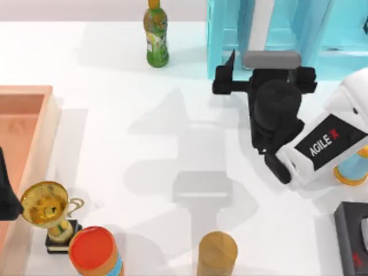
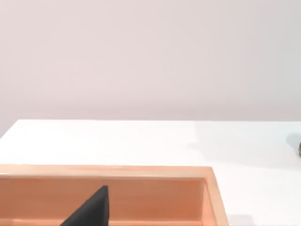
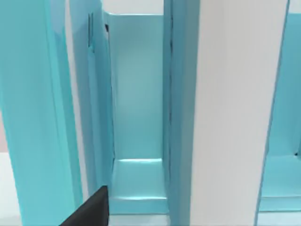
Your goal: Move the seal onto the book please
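A white table (image 1: 115, 144) seen from above, with a tall cyan shelf unit (image 1: 221, 34) at its far edge as the landmark. Far to the left of the shelf lies a wooden tray (image 1: 49, 115), and the left gripper (image 1: 6, 198) sits parked over it; I cannot tell whether its jaws are apart or together. Also left of the shelf and much nearer the camera stand a gold trophy (image 1: 49, 210) and a red-topped can (image 1: 92, 250). A green bottle (image 1: 156, 34) stands just left of the shelf. A tan cylinder (image 1: 217, 250) stands well in front of the shelf, at the near edge. The right gripper (image 1: 267, 72) hovers directly in front of the shelf, facing into it, jaws spread wide and holding nothing. Its wrist view shows cyan shelf walls and a white upright panel (image 3: 235, 113); I cannot tell whether that is the book's page edge. Where the seal stands, and how it looks, cannot be told. Well in front of the shelf's right part is a dark box (image 1: 345, 230).
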`<state>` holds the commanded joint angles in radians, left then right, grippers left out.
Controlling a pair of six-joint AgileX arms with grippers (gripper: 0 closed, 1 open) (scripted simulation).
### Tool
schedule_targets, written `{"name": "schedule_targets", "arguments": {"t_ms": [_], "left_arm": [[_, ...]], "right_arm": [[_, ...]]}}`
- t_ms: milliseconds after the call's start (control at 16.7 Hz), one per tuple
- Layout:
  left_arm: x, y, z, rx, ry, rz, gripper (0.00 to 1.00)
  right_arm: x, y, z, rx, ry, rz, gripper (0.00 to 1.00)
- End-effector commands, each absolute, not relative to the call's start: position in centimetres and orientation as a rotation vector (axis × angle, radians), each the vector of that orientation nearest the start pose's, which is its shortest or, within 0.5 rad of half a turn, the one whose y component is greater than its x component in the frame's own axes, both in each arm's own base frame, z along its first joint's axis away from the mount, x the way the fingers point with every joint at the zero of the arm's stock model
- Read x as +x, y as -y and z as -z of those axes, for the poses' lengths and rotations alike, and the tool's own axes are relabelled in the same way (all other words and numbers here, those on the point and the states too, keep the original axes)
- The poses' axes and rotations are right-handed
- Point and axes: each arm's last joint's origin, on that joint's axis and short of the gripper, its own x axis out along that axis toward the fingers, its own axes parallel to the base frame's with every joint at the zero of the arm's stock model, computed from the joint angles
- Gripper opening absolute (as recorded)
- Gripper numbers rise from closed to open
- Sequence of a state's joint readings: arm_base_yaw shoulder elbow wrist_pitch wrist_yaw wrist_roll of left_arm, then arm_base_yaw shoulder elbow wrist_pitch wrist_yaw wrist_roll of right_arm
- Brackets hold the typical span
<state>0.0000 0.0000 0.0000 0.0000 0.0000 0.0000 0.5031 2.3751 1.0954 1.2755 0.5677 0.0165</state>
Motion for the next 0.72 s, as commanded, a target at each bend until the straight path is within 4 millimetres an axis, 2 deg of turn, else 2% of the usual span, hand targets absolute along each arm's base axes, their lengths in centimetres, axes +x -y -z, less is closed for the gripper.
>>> {"name": "schedule_targets", "arguments": {"t_ms": [420, 540, 720], "left_arm": [[10.6, 0.1, -16.0, 0.000, 0.000, 0.000, 1.00], [10.6, 0.1, -16.0, 0.000, 0.000, 0.000, 1.00], [10.6, 0.1, -16.0, 0.000, 0.000, 0.000, 1.00]], "right_arm": [[45.9, -20.0, -6.5, 0.006, 0.007, 0.037, 1.00], [47.0, -19.8, -6.6, 0.006, 0.005, 0.037, 1.00], [47.3, -19.7, -6.6, 0.005, 0.004, 0.037, 1.00]]}}
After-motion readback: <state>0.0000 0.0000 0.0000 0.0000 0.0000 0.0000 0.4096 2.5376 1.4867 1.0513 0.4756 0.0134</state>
